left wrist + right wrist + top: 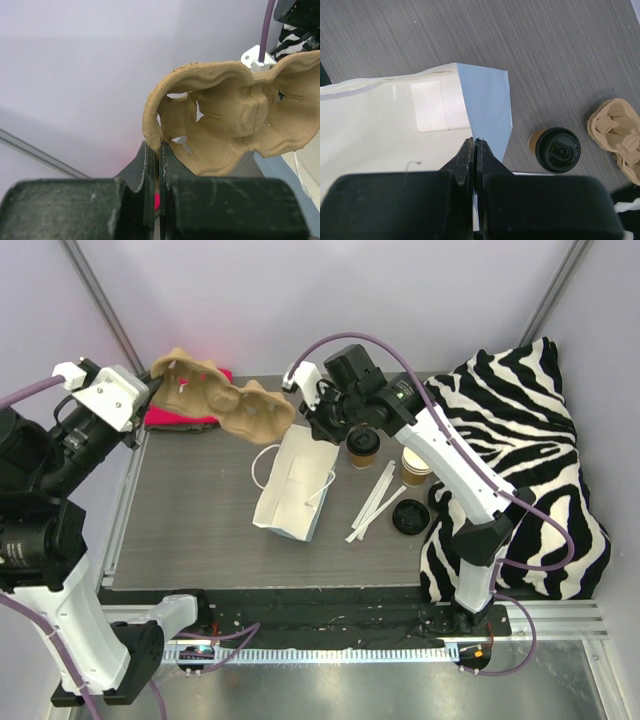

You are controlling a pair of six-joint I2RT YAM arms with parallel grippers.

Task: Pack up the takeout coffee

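**A:** Where is the coffee cup [362,445], and which way does it stand?

**B:** It's on the worktop [200,530], upright. Its long axis runs straight up and down, with the black lid on top facing upward. It sits just beside the right claw [476,145], off to the right of the tips in that claw's own camera, and it isn't touching them.

**A:** So the right claw isn't holding it?

**B:** No. Its fingers are pressed together, and the tips nip the edge of the paper bag [380,130] at the corner where the pale blue side panel meets the white inside. The rest of the bag spreads out to the left of the claw.

**A:** And the left claw [159,150]?

**B:** That one is pinched tight too, on the rim of the cup carrier [235,115]. The rim drops between the two fingers, and the moulded pockets stretch away from the claw, up and to the right in its camera. The coffee cup is well apart from this claw, past the far end of the carrier.

**A:** Anything else close to the coffee?

**B:** A second cup [415,465], pale on top, stands just beyond it on the side away from the right claw. A loose black lid [410,517] and some white sticks [375,502] lie on the worktop nearby.
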